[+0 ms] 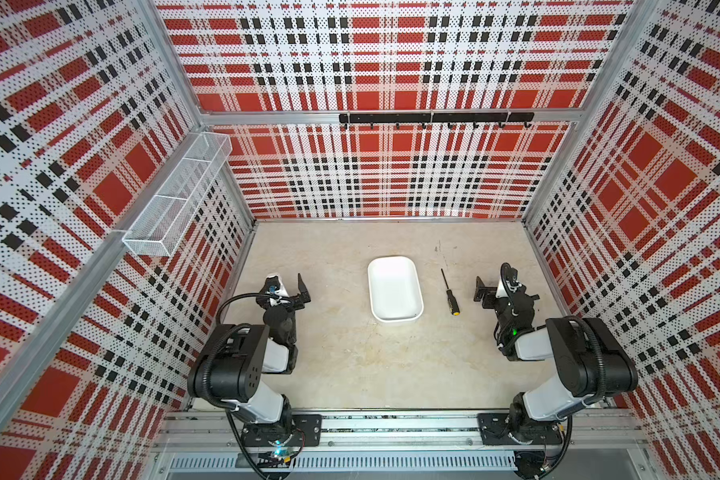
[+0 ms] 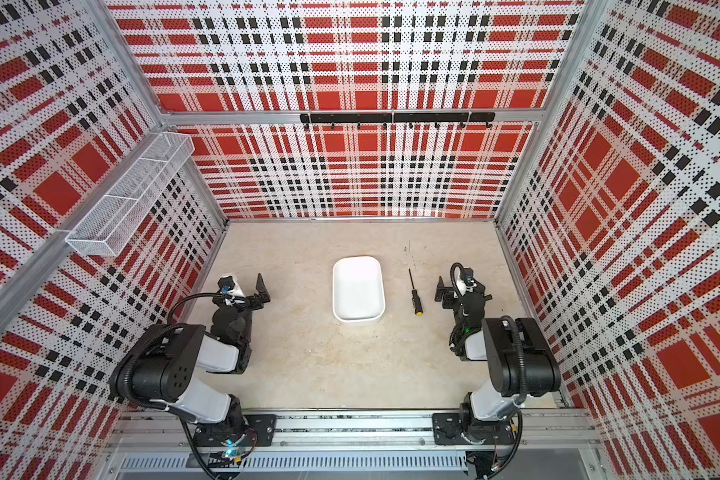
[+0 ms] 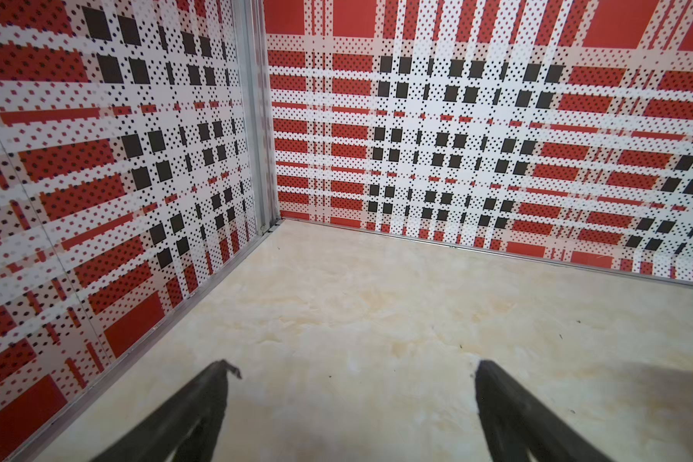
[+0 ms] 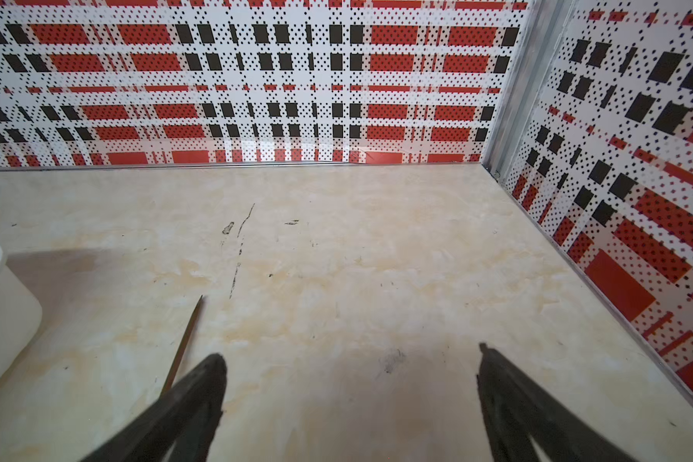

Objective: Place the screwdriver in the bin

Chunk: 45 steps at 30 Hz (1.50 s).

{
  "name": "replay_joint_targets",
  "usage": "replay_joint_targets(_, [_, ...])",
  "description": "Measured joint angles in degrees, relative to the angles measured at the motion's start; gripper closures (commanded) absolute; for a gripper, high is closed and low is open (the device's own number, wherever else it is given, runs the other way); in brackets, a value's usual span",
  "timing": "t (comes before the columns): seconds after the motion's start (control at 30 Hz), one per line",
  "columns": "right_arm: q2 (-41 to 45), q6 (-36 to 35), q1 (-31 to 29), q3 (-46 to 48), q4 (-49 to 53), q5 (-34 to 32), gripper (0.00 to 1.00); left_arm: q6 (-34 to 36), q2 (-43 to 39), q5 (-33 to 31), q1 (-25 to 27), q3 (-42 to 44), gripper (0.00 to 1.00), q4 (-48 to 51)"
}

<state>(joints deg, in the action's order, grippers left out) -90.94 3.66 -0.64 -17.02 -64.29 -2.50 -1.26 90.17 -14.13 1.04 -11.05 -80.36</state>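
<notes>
I see the slim black-handled, yellow-capped screwdriver (image 1: 449, 293) lying just right of the shallow white plastic bin (image 1: 395, 291), mid-frame in both top views. My right gripper (image 4: 351, 356) and left gripper (image 3: 355, 366) gape wide, empty.

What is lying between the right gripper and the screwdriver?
Nothing. In both top views only bare table separates the right gripper from the screwdriver.

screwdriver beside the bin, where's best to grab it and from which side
Take the screwdriver by its thick black handle, not the thin shaft. It lies flat on the table, between the bin and the open right end effector, so coming straight down from above, jaws spanning the handle's width, looks best.
</notes>
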Motion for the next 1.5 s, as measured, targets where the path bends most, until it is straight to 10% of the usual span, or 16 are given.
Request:
replay_joint_targets(0.9, [4.3, 0.3, -0.1, -0.6, 4.9, -1.8, 0.0, 0.3, -0.7, 7.5, -1.7, 0.0, 0.02, 0.9])
replay_joint_targets(1.5, [15.0, 8.0, -3.1, -23.7, 58.1, 13.0, 0.03, -4.0, -20.8, 24.0, 4.0, -9.9, 0.02, 33.9])
